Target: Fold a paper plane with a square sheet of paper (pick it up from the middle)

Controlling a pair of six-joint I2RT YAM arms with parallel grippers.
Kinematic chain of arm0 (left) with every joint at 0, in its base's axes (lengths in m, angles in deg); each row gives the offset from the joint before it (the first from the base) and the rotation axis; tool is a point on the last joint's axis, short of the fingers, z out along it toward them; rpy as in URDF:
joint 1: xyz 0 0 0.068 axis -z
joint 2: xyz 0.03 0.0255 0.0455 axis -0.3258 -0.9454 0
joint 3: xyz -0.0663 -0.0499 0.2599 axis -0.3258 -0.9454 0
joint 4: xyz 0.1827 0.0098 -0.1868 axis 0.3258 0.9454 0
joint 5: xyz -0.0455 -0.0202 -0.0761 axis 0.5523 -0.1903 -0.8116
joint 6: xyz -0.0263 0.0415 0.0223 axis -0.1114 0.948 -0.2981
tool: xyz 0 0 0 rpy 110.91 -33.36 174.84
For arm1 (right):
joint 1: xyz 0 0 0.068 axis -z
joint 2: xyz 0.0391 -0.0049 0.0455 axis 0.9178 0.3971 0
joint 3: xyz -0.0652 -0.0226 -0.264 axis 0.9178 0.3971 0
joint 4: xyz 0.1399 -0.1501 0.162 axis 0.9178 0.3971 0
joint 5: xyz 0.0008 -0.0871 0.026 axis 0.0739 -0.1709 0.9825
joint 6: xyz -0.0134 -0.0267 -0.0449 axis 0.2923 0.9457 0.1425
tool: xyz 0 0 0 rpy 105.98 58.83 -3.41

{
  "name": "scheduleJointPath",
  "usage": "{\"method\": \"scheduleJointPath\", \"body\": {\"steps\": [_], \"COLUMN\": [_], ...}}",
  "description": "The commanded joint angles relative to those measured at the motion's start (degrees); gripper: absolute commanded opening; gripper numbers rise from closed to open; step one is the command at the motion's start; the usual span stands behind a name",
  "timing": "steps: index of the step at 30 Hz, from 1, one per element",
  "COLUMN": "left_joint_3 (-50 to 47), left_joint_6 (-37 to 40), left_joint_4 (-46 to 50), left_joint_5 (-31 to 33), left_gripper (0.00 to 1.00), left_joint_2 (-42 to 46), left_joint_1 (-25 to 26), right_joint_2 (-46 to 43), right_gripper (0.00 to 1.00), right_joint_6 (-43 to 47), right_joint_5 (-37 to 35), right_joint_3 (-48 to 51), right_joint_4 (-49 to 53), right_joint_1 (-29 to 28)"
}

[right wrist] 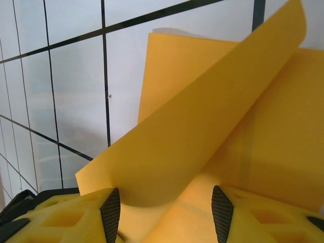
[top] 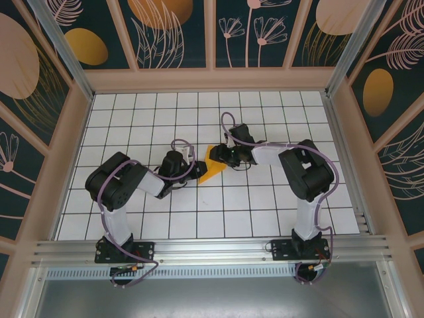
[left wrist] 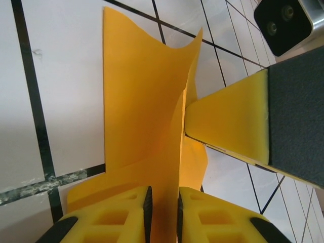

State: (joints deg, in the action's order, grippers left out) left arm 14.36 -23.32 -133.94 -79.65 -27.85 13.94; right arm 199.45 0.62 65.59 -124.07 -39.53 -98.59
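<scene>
Near the worktop's (top: 132,119) middle, the left gripper (left wrist: 162,195) is slightly open around the square sheet of paper (left wrist: 136,111); the right gripper's (right wrist: 166,202) jaws stand apart. It looks light, floppy and crease-prone, so is best gripped along folded edges.

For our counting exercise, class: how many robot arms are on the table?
2. The left arm is bolted at the near-left edge of the table, the right arm at near right; both reach to the orange paper in the middle. None seems hidden.
</scene>
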Motion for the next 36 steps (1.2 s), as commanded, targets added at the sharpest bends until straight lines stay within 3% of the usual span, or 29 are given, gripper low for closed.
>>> {"method": "scheduleJointPath", "body": {"steps": [1, 21, 31, 36], "left_joint_3": [0.51, 6.29, 8.36, 7.86], "left_joint_6": [0.21, 8.86, 9.65, 8.69], "left_joint_4": [-1.28, 10.25, 12.65, 12.05], "left_joint_5": [-1.77, -4.34, -3.85, -3.06], "left_gripper": [0.24, 0.30, 0.22, 0.13], "left_joint_2": [-1.13, -2.15, -3.11, -1.98], "left_joint_1": [-0.43, -0.43, -0.43, -0.48], "right_joint_2": [1.55, 1.54, 1.18, -1.76], "right_gripper": [0.52, 0.52, 0.52, 0.51], "right_joint_6": [0.54, 0.39, 0.00, -0.21], "right_joint_5": [-0.19, 0.05, 1.29, 0.49], "right_joint_3": [-1.57, -1.83, -1.48, -1.25], "right_joint_4": [1.68, 1.82, 0.46, 0.85], "right_joint_1": [-0.36, -0.44, -0.44, 0.14]}}
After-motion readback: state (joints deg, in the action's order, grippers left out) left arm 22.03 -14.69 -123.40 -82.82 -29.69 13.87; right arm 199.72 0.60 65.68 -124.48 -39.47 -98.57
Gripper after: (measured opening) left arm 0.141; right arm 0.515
